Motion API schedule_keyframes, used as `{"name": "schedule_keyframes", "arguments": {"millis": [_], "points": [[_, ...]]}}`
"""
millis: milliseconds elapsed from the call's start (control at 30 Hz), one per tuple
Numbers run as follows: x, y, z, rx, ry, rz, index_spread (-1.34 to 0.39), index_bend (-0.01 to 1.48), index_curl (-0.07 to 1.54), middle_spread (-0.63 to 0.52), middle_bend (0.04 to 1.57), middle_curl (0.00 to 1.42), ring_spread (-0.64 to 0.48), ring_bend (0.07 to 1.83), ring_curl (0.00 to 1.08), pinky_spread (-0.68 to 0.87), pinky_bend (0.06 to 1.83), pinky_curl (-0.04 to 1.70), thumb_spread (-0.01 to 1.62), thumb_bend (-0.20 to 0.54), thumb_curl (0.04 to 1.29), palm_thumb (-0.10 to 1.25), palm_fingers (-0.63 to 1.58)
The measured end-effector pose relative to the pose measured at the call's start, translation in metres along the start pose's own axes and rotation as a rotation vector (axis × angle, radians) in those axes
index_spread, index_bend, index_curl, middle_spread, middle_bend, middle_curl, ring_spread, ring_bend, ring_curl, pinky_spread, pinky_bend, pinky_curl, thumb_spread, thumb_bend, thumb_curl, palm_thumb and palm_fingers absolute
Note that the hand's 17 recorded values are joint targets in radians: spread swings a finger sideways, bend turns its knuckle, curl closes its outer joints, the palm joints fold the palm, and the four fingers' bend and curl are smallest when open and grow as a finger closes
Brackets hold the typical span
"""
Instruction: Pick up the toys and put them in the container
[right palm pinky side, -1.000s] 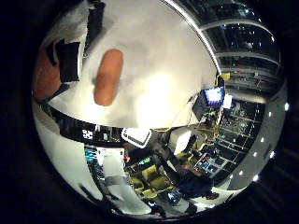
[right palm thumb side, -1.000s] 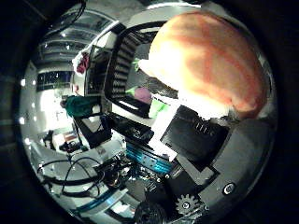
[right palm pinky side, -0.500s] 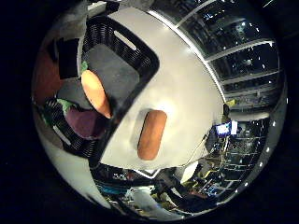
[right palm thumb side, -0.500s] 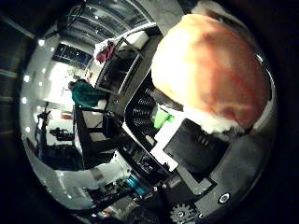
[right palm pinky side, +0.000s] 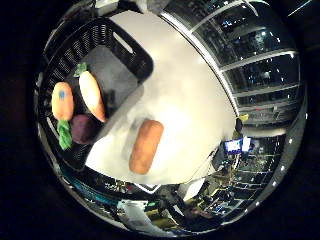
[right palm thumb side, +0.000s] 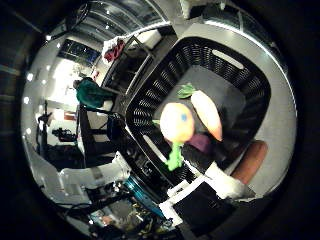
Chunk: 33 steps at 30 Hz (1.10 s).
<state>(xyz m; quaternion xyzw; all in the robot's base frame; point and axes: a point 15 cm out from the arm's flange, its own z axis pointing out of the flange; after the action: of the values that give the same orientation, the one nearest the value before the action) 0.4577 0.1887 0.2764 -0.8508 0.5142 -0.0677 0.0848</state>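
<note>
Three plush toys are seen in the black slatted basket (right palm pinky side: 131, 49): an orange toy (right palm pinky side: 62, 101) with a blue dot and green leaves, a carrot (right palm pinky side: 93, 95), and a dark purple toy (right palm pinky side: 82, 128). A brown sausage-shaped toy (right palm pinky side: 146, 145) is left on the white table (right palm pinky side: 190, 115) beside the basket. No legible writing is found. Whether the hand's (right palm thumb side: 200, 205) fingers are spread or curled cannot be told.

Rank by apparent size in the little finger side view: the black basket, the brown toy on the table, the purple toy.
1. black basket
2. brown toy, lying on the white table
3. purple toy, inside the basket, partly hidden
</note>
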Motion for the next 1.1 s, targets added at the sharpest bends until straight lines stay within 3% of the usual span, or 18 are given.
{"name": "schedule_keyframes", "arguments": {"millis": [233,767,933,1100], "points": [[0.067,0.057,-0.016,-0.09,0.025,0.141,-0.36,0.16,0.3,0.09,0.24,0.32,0.23,0.31,0.24,0.51,0.47,0.43,0.98,-0.027,0.35,0.72,0.07],[0.179,0.237,0.024,-0.247,0.013,0.659,-0.2,0.18,0.33,0.16,0.18,0.31,0.23,0.22,0.24,0.47,0.36,0.33,1.01,-0.032,0.34,0.69,0.18],[0.173,0.273,0.042,-0.301,-0.008,0.718,-0.18,0.19,0.34,0.19,0.17,0.29,0.25,0.21,0.24,0.47,0.36,0.33,1.02,-0.033,0.32,0.63,0.18],[0.164,0.282,0.056,-0.329,-0.035,0.731,-0.17,0.19,0.35,0.21,0.17,0.27,0.26,0.21,0.24,0.47,0.37,0.32,1.03,-0.028,0.31,0.6,0.17]]}}
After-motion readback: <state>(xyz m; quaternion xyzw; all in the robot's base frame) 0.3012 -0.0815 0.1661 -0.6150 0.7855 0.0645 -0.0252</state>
